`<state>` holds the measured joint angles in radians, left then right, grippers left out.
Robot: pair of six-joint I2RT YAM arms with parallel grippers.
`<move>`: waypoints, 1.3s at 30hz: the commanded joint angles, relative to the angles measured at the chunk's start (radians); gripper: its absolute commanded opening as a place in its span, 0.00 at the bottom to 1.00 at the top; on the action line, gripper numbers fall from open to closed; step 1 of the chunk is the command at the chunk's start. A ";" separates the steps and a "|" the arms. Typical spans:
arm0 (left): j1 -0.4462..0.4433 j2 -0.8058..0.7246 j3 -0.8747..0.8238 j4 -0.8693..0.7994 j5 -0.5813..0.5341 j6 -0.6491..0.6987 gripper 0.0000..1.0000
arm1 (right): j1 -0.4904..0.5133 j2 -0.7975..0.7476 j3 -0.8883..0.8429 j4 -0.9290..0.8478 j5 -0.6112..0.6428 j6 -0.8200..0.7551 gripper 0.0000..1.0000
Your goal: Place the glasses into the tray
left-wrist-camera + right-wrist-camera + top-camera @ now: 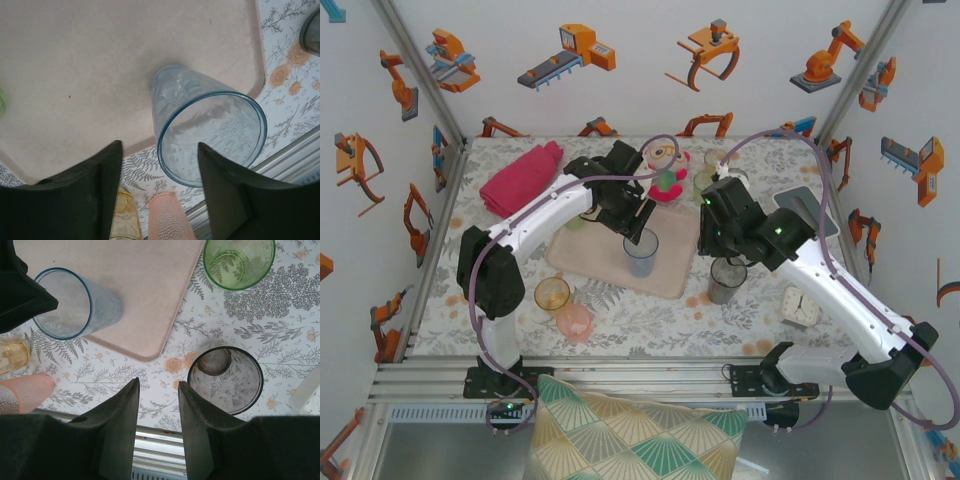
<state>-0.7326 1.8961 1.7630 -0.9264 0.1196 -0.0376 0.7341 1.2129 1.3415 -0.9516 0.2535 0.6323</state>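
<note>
Off the tray's (140,290) near right corner the grey glass (225,380) stands upright on the desk (280,335), just right of the right end effector (158,382), narrowly parted and empty. Farther in, the left end effector (159,145), half-spread, hovers over the blue glass (210,130) on the tray.

right gripper (158,387): jaws slightly apart, nothing between them, above the floral table (280,325). grey glass (226,380): upright on the table, just right of the right finger, not touching it. blue glass (75,302): upright on the tray (145,285), near its rounded corner. green glass (239,260): upright on the table, beside the tray, off it. amber glass (12,355) and pink glass (22,392): at the left edge, on the table, close together. metal rail (155,445): along the bottom, under the fingers.
</note>
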 commanded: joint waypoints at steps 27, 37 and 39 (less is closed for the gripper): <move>-0.017 0.016 -0.036 0.003 -0.015 0.019 0.39 | -0.012 -0.016 -0.018 0.025 0.023 0.001 0.38; -0.021 0.029 -0.014 -0.015 -0.018 0.021 0.28 | -0.016 -0.015 -0.015 0.024 0.017 -0.003 0.38; -0.022 0.029 -0.011 -0.015 -0.019 0.021 0.27 | -0.016 -0.015 -0.014 0.025 0.019 -0.003 0.38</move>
<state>-0.7460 1.9144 1.7256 -0.9131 0.1043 -0.0269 0.7231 1.2114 1.3247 -0.9508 0.2558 0.6319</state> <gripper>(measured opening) 0.271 0.377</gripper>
